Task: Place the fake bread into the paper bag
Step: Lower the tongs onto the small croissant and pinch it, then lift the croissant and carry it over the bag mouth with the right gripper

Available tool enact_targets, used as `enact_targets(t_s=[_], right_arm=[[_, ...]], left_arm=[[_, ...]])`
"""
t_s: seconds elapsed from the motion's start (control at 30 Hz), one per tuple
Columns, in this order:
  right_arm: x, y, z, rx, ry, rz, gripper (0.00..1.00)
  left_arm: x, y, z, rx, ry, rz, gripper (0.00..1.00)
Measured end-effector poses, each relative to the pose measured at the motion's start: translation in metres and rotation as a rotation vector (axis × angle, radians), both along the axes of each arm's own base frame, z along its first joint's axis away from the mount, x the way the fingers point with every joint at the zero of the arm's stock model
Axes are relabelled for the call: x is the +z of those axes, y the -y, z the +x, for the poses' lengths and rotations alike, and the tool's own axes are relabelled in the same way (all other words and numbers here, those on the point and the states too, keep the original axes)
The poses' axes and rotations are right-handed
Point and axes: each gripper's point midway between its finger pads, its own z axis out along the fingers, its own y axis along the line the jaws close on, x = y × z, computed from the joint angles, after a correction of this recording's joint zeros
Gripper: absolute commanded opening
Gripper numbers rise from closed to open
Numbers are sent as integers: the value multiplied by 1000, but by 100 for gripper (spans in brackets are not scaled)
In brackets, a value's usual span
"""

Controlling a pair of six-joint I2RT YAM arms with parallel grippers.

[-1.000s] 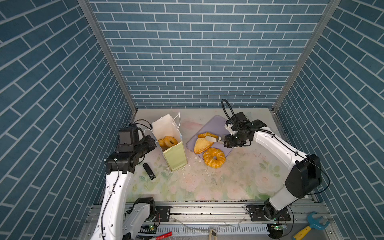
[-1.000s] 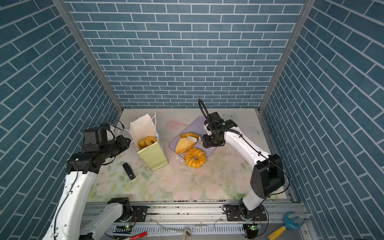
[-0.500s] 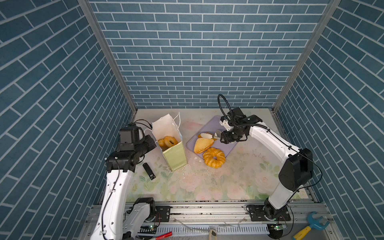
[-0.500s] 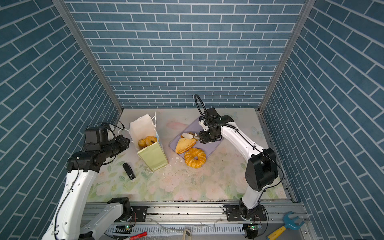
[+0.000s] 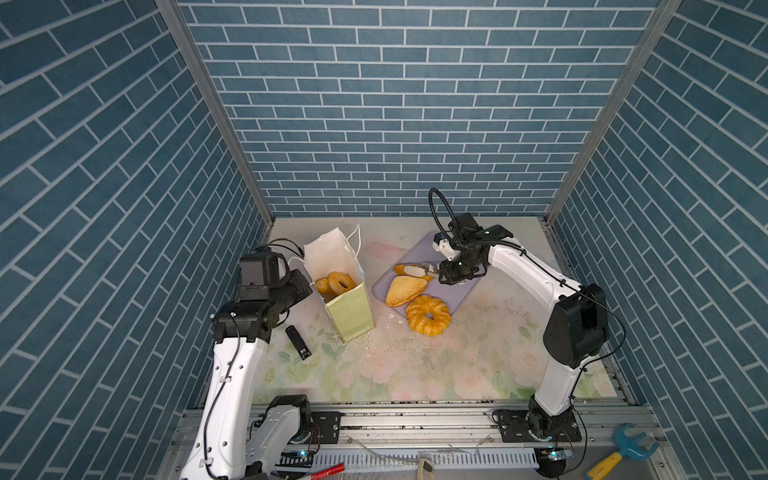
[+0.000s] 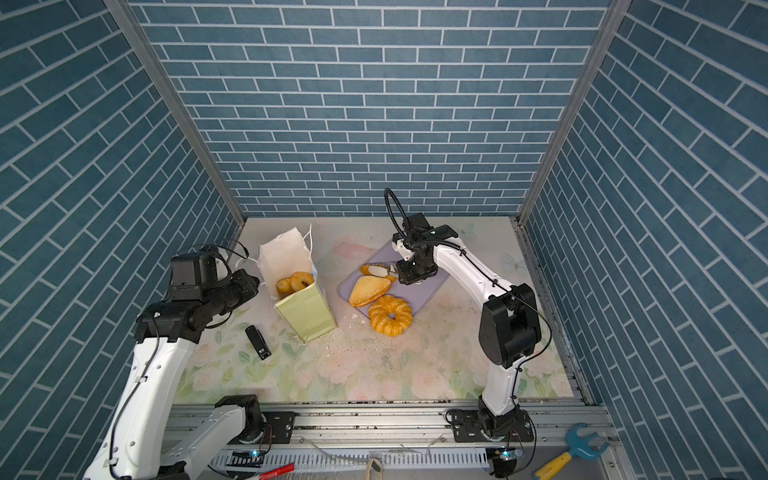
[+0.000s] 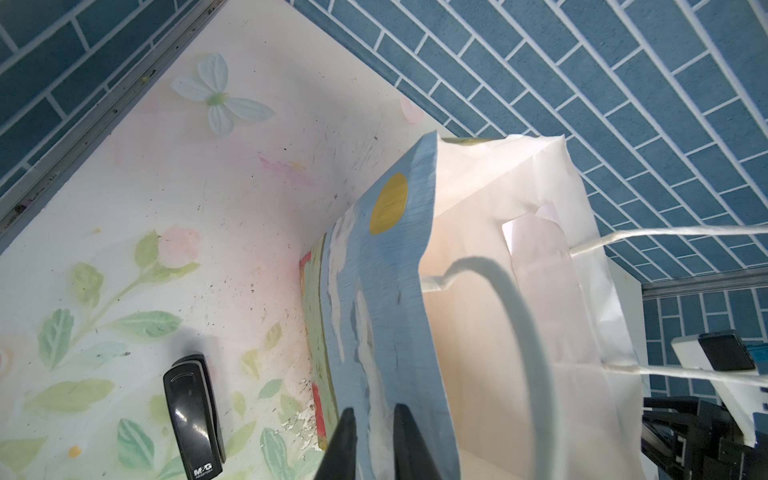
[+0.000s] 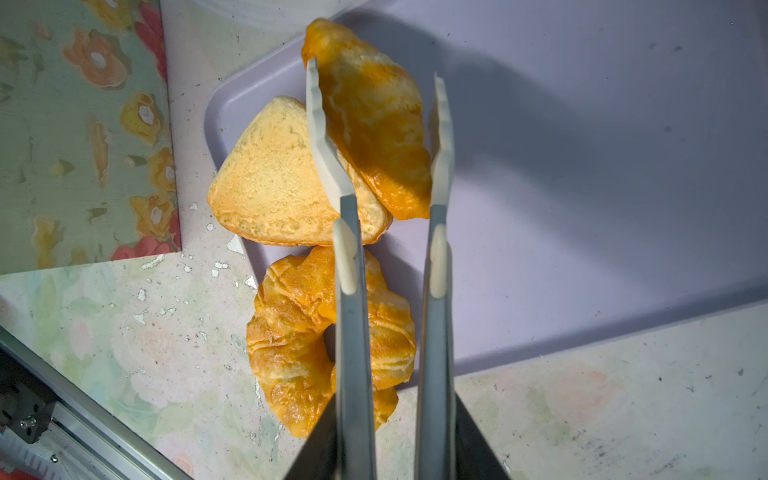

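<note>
The paper bag (image 5: 348, 316) (image 6: 305, 311) stands upright and open at the left, with a ring bun (image 5: 341, 282) (image 6: 300, 281) and another bun inside. My left gripper (image 5: 305, 286) (image 7: 374, 415) is slightly open beside the bag's blue printed wall (image 7: 386, 316). On the lavender tray (image 5: 457, 291) (image 6: 422, 296) lies a small orange roll (image 5: 409, 270) (image 8: 374, 124). My right gripper (image 5: 424, 270) (image 6: 389, 270) (image 8: 374, 75) is closing on this roll, one white finger at each side. A triangular toast slice (image 5: 405, 291) (image 8: 270, 187) and a ring croissant (image 5: 428, 314) (image 8: 299, 332) lie beside it.
A black stapler (image 5: 298, 342) (image 7: 193, 415) lies on the floral mat in front of the bag. White crumbs (image 5: 374, 345) are scattered near the bag's foot. Blue brick walls close three sides. A toy wrench (image 5: 623, 449) lies past the front rail.
My right gripper has moved left over the tray onto the small roll, and its jaws have narrowed around it. The left arm and the bag have not moved.
</note>
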Motion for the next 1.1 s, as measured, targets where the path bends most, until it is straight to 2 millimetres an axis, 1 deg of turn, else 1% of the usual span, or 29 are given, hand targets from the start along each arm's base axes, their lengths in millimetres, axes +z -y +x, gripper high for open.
enact_targets(t_s=[0.1, 0.37, 0.5, 0.63, 0.77, 0.87, 1.0, 1.1], right_arm=[[-1, 2, -2, 5, -4, -9, 25], [0, 10, 4, -15, 27, -55, 18], [8, 21, 9, -39, 78, -99, 17], [22, 34, 12, -70, 134, -135, 17], [42, 44, 13, -100, 192, -148, 16], [62, 48, 13, -115, 234, -141, 16], [104, 49, 15, -132, 317, -94, 16], [145, 45, 11, -131, 396, -19, 16]], left_arm=[[-1, 0, 0, 2, -2, -1, 19], [0, 0, 0, 5, 0, -7, 19], [2, 1, 0, 4, 7, -10, 19], [3, 2, 1, -1, 12, -13, 19], [5, 3, 2, -9, 20, -19, 20], [7, 5, 1, -15, 31, -23, 20], [12, 5, 1, -19, 53, -26, 21], [13, 6, 1, -26, 58, -27, 21]])
